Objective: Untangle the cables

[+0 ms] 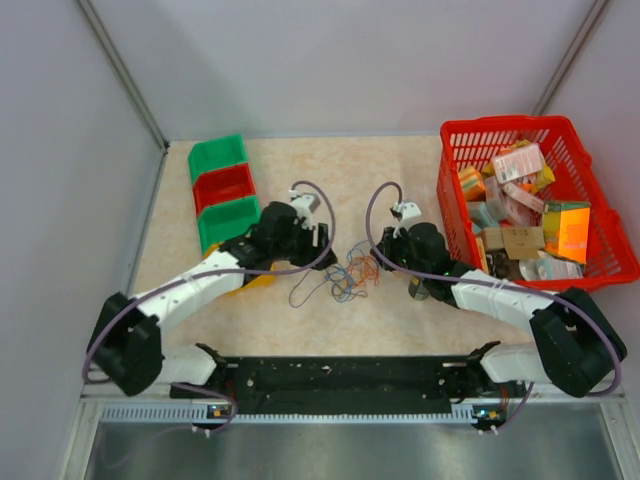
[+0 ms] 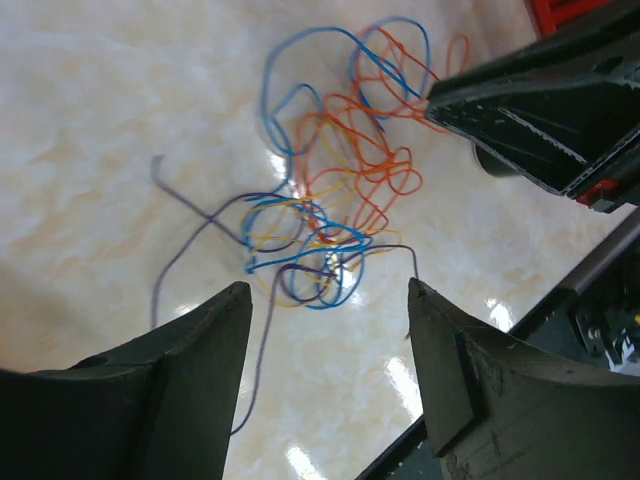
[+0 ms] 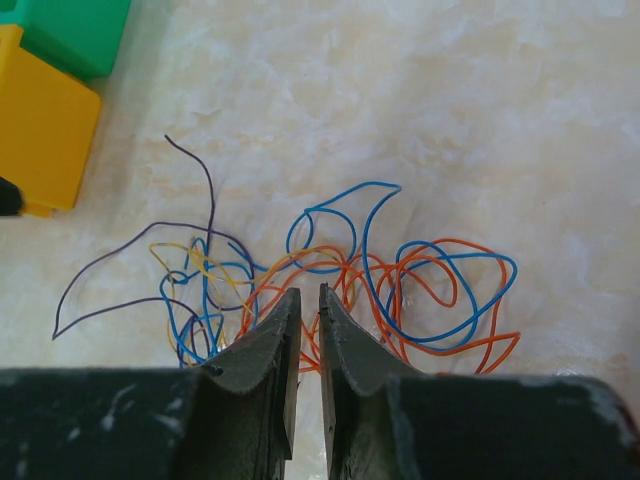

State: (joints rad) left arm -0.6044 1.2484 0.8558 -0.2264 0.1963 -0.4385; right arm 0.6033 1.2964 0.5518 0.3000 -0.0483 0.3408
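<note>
at the far left of the tabletop [image 1: 340, 180] a row of small bins stands against the edge: a green bin [image 1: 218, 158] at the back, a red bin [image 1: 224, 188] next, another green one [image 1: 225, 222] nearer to me, and a yellow bin [image 3: 40, 125] nearest, partly hidden under my left arm. just right of them my left end effector [image 2: 328, 288] hangs over the tabletop with its two fingers well apart and nothing clamped between them. its tips point at the left side of the cables [image 1: 350, 272], which lie in a loose tangle on the tabletop in the middle, between my two arms.

on the tangle's left a purple strand trails out on its own, and one length of it runs under the gap of my left fingers. beside that sits a tight knot of blue, yellow and purple. further right the loops turn wider, orange and blue, crossing over one another.

my right end effector [image 3: 309, 292] comes in from the right with its tips at the orange loops. its fingers are almost together, with only a thin slit between them; whether a strand is pinched there i cannot tell.

at the far right stands a red basket [image 1: 505, 125] full of small packets, well apart from the cables.
</note>
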